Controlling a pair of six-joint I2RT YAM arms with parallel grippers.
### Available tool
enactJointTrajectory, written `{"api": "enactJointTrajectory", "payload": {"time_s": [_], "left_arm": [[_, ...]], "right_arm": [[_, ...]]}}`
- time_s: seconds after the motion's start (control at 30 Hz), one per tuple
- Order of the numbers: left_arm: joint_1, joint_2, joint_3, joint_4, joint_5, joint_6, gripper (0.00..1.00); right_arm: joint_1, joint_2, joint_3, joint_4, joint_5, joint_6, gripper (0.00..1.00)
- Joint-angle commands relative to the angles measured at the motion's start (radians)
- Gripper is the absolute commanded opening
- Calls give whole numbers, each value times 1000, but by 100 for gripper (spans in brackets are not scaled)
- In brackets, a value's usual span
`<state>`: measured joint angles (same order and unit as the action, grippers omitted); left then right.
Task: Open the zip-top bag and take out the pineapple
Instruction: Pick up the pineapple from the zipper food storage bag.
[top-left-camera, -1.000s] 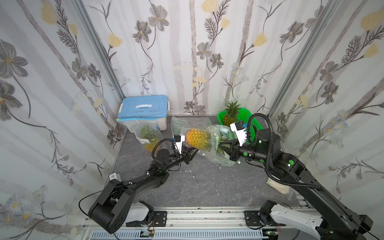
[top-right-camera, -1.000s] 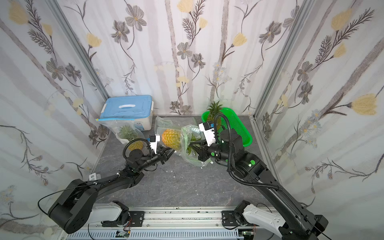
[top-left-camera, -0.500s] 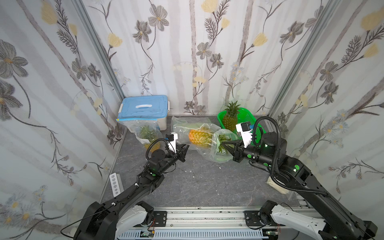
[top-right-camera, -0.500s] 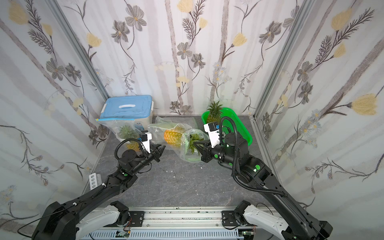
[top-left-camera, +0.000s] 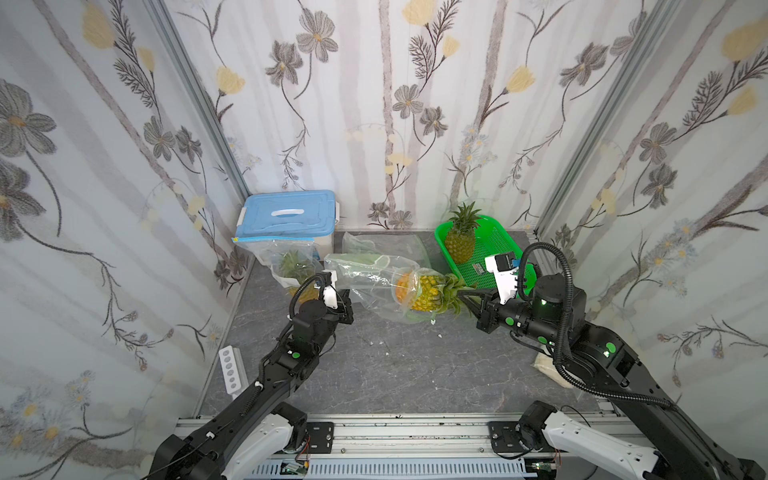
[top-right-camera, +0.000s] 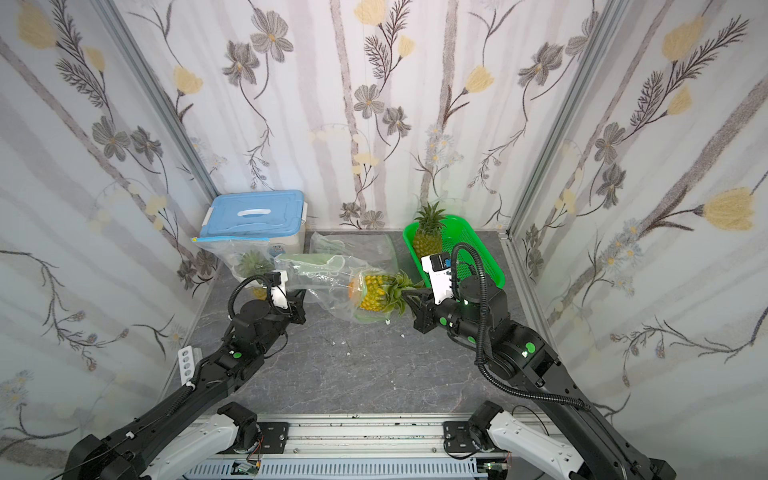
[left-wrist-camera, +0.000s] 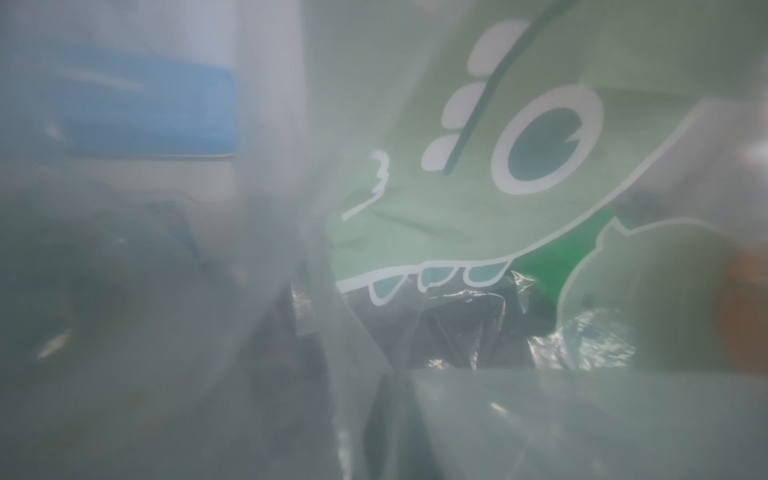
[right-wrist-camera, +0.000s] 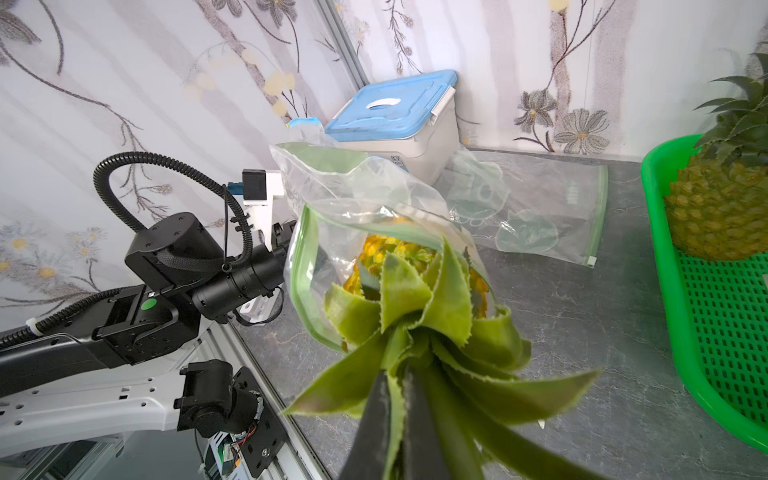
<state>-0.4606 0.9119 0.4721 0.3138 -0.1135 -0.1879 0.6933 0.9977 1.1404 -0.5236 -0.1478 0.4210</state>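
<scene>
So the pineapple (top-left-camera: 424, 293) is clamped by its crown in the right tool (top-left-camera: 463, 295), zip-top bag (top-left-camera: 368, 279) pinched tight in the left tool (top-left-camera: 348, 301).

The clear plastic zip-top bag (top-left-camera: 368, 276) has a pale green cartoon print outlined in white, a white-ringed teal eye and a green zip strip, and the yellow-orange pineapple (top-left-camera: 422, 293) has a green crown. The perforated plastic basket (top-left-camera: 492, 249) is bright green, and the white storage box (top-left-camera: 286, 212) has a sky-blue lid. The dark grey tabletop (top-left-camera: 395, 365) is veined like marble, and the wallpapered walls (top-left-camera: 374, 104) show grey and yellow flowers over pale grey stripes on white.
</scene>
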Motion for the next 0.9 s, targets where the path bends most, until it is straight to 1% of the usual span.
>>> {"api": "enactJointTrajectory", "payload": {"time_s": [0.0, 0.23, 0.37, 0.5, 0.53, 0.6, 0.67, 0.73, 0.87], "left_arm": [[2, 16, 10, -22, -118, -16, 0], [2, 25, 3, -62, -261, -71, 0], [2, 31, 3, -77, -308, -92, 0], [1, 56, 3, -78, -339, -126, 0], [3, 67, 3, -74, -339, -138, 0], [2, 84, -9, -34, -303, -164, 0], [2, 103, -37, 49, -229, -193, 0], [-1, 125, -39, 86, -185, -232, 0], [-23, 145, -33, 126, -168, -298, 0]], "right_arm": [[-13, -5, 1, 71, 41, -14, 0], [-81, 4, 51, 65, 59, -48, 0], [-120, 14, 96, 54, 75, -71, 0], [-144, 21, 119, 60, 52, -79, 0], [-147, 22, 123, 63, 45, -81, 0], [-154, 24, 124, 76, 15, -78, 0], [-156, 31, 116, 96, -28, -71, 0], [-157, 37, 105, 113, -69, -65, 0], [-158, 41, 91, 150, -137, -60, 0]]}}
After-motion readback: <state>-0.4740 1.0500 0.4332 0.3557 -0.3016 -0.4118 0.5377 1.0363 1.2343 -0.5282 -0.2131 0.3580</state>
